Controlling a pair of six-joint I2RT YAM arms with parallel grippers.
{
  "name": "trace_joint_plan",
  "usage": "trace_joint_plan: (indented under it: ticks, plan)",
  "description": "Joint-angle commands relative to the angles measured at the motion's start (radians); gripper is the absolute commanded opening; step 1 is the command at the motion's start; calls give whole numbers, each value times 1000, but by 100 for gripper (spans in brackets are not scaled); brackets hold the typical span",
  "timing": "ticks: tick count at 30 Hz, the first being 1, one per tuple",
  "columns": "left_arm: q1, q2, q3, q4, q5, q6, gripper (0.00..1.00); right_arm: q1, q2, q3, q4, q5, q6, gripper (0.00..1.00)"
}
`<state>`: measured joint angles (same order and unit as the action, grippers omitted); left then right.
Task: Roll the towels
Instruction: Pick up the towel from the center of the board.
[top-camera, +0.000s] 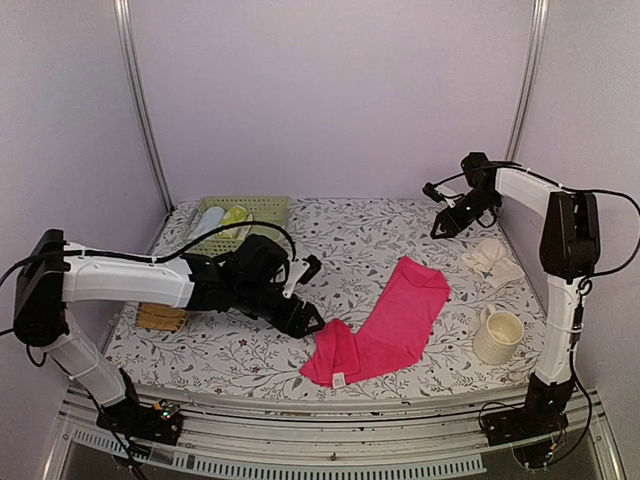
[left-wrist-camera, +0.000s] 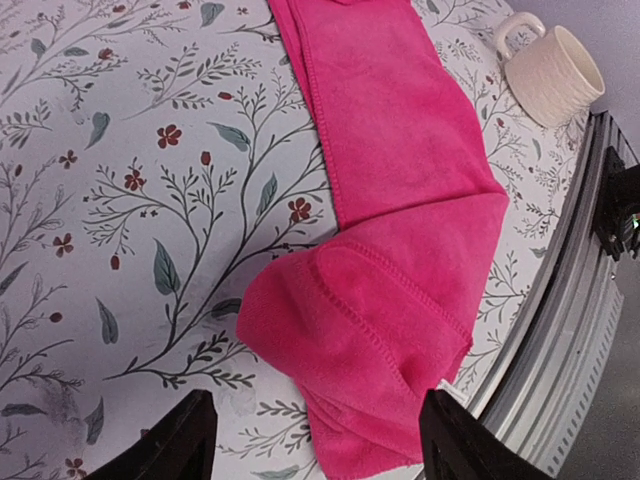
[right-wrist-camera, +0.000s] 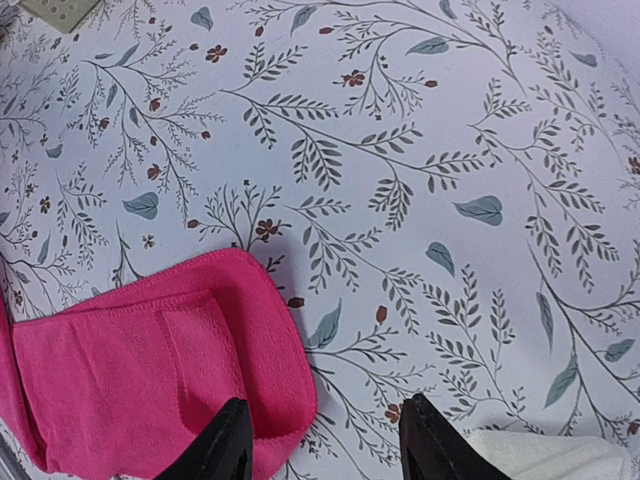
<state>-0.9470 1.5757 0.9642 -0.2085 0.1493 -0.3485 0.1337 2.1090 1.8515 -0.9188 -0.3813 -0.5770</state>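
Across the flowered worktop (top-camera: 350, 235): a white cover printed with leafy sprigs and small red blossoms; everything listed below lies on it.
Long bright pink cloth towel (top-camera: 400, 310): lies slantwise right of the middle, its far end pointing toward the right edge and its near end close to the near edge. The near end is folded back over itself into a thick lump. The far end shows a flat fold with a stitched hem.
Small white tag (top-camera: 340, 380): sticks out from the pink towel's near end, beside the near edge.
Smaller cream-white cloth towel (top-camera: 492, 262): bunched up by the right edge, beyond the pink towel's far end and apart from it.
Left gripper (left-wrist-camera: 315, 400): jaws spread wide and holding nothing. It hangs at the pink towel's folded near end, one black finger to each side of the lump. The fingers are above the cloth, not touching it.
Right gripper (right-wrist-camera: 325, 402): jaws apart and empty, raised over the far right part of the worktop. Bare printed cover shows between the fingers, with the pink towel's far end to one side and an edge of the cream-white towel to the other.
Cream ceramic mug (top-camera: 497, 337): upright near the near right corner, handle turned toward the pink towel, near it but not touching.
Pale green slotted plastic basket (top-camera: 262, 203): at the far left corner, with pale blue and yellow items inside.
Woven tan straw mat (top-camera: 160, 318): by the left edge, partly hidden under the left arm (top-camera: 130, 280).
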Motion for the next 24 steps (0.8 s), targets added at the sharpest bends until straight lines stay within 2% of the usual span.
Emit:
trace_joint_plan:
  ticks: [1, 5, 11, 16, 18, 20, 21, 24]
  plan:
    - [-10, 71, 66, -40, 88, -42, 72, 22, 101, 26, -21, -118, -20, 56]
    - [-10, 186, 147, -66, 111, -38, 71, 46, 169, 43, 4, -108, -10, 57]
    - [-11, 314, 218, -109, 82, -23, 58, 71, 275, 103, 2, -140, -8, 57]
    - [-10, 332, 223, -84, 110, 12, 39, 109, 320, 131, 19, -116, -6, 57]
    - [-9, 330, 228, -86, 109, 34, 28, 122, 342, 152, 16, -108, -4, 55]
    - [-6, 322, 229, -88, 96, 54, 8, 131, 356, 168, 9, -113, -6, 51]
    - [-2, 315, 228, -89, 80, 61, 0, 135, 359, 177, 5, -122, -7, 44]
    - [23, 273, 229, -112, -3, 101, 0, 139, 356, 221, -20, -138, -7, 18]
